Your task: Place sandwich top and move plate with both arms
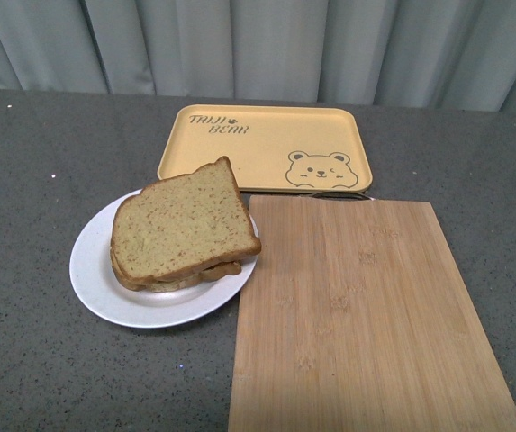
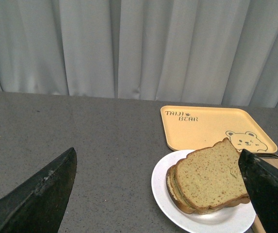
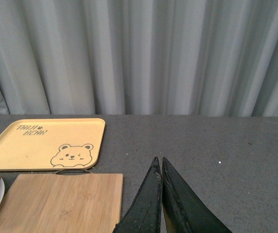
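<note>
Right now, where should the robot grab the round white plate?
Probably the round white plate by its bare rim, coming from the robot's left: the stacked tan bread slices leave most rim free there, while the wooden cutting board crowds the opposite edge.

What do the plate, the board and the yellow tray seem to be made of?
Plate: smooth white, probably ceramic or melamine. Board: pale wood, likely bamboo, by its banded grain. Yellow tray: matte, probably plastic, with printed bear.
</note>
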